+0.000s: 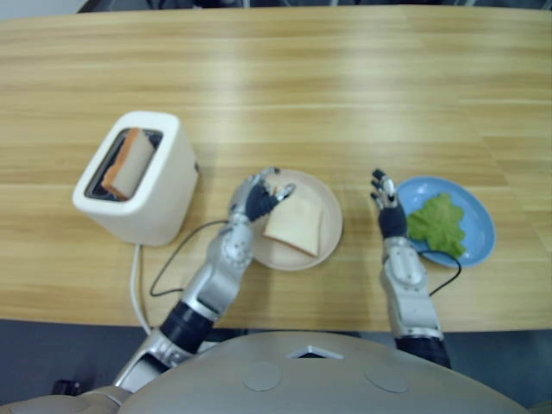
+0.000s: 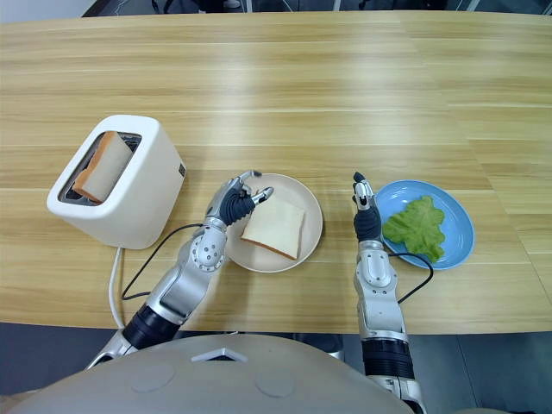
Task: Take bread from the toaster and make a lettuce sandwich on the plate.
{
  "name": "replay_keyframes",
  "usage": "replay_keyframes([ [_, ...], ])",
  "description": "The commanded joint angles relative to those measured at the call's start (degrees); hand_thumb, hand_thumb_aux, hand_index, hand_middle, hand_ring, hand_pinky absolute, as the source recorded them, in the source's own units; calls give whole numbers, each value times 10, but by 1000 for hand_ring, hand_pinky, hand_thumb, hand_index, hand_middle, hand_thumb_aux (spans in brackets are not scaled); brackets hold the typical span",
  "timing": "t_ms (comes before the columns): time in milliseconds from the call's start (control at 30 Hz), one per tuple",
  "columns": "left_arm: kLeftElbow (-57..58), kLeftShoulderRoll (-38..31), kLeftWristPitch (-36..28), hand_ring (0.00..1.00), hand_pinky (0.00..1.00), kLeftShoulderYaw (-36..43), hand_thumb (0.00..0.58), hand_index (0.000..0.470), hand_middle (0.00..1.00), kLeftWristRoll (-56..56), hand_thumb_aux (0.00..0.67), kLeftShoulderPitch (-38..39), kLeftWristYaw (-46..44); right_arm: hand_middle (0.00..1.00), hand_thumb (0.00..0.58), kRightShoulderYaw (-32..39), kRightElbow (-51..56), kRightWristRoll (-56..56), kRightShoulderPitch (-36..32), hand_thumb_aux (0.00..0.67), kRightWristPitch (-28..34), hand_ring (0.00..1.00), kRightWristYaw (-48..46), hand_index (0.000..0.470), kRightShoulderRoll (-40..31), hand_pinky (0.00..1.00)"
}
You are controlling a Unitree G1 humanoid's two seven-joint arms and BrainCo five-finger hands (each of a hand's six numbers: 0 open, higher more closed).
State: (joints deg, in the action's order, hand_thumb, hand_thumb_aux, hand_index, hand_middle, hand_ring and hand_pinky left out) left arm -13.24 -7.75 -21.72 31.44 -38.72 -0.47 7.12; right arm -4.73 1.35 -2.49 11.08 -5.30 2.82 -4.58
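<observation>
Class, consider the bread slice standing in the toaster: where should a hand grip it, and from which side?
Probably pinch the bread slice by the flat faces of its exposed upper part, coming from above. It stands on edge in the slot of the toaster, so the walls hide everything lower.

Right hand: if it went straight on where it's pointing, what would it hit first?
Probably nothing: the right hand points away across bare table; the blue plate lies to its right, off that line.
</observation>
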Motion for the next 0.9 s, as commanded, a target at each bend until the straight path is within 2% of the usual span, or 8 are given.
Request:
replay_keyframes([
  [33, -60, -13, -23, 0, 0, 9, 0, 0, 0, -67, 0, 11, -19, 0, 0, 0, -13, 1, 3, 0, 9, 0, -4, 0, -1, 0],
  [333, -208, -26, -39, 0, 0, -6, 0, 0, 0, -225, 0, 43, -78, 0, 0, 7, -71, -25, 20, 0, 5, 0, -16, 0, -28, 0],
  [433, -207, -26, -27, 0, 0, -19, 0, 0, 0, -215, 0, 72, -80, 0, 0, -28, -181, -57, 39, 0, 15, 0, -34, 0, -86, 0],
  [533, -180, -38, -10, 0, 0, -41, 0, 0, 0, -206, 0, 113, -63, 0, 0, -107, -286, -79, 51, 0, 45, 0, -70, 0, -177, 0],
  [600, -168, -46, -3, 0, 0, -62, 0, 0, 0, -205, 0, 139, -49, 0, 0, -156, -313, -105, 59, 0, 51, 0, -94, 0, -241, 0],
  [733, -158, -53, 11, 0, 0, -92, 0, 0, 0, -200, 0, 174, -31, 0, 0, -198, -296, -168, 79, 0, 26, 0, -115, 0, -321, 0],
  [900, -152, -54, 25, 0, 0, -114, 0, 0, 0, -200, 0, 203, -20, 0, 0, -174, -129, -293, 101, 0, -50, 0, -64, 0, -404, 0],
])
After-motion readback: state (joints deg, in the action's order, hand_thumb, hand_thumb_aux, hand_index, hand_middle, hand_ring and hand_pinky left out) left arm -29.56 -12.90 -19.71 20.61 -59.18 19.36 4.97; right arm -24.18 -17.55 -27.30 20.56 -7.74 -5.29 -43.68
